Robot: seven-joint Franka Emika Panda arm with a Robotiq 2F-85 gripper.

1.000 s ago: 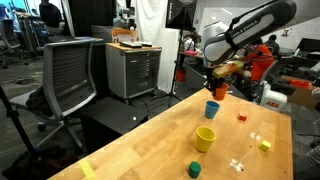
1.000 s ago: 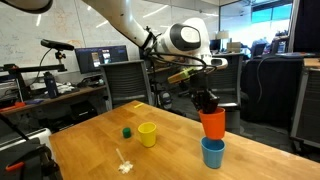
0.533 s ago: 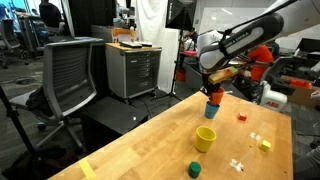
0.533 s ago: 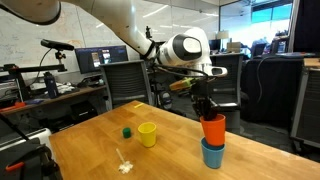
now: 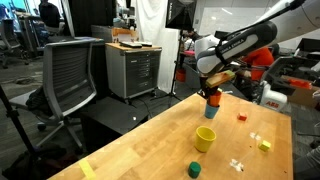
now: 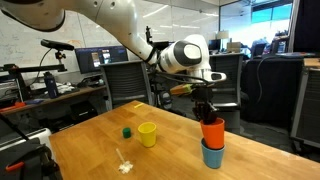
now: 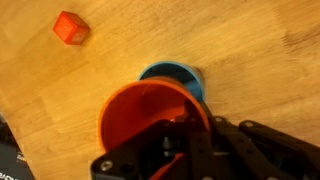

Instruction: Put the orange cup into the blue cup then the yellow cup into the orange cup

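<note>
Orange cup (image 6: 212,132): one, rim pinched in the jaws of the gripper (image 6: 208,116); base at the mouth of the one blue cup (image 6: 212,155) on the surface (image 6: 90,150). Farther back: one yellow cup (image 6: 147,134), with one green cylinder (image 6: 127,132) beside it.

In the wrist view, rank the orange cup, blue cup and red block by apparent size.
1. orange cup, nearest the camera, so its lead is unsure
2. blue cup, partly hidden beneath it
3. red block, plainly smallest

Short green cylinder (image 5: 195,169), small red block (image 5: 241,117), small yellow block (image 5: 265,145) on light wooden tabletop (image 5: 150,140), well apart. Grey mesh office chair (image 5: 70,75) beside table.
</note>
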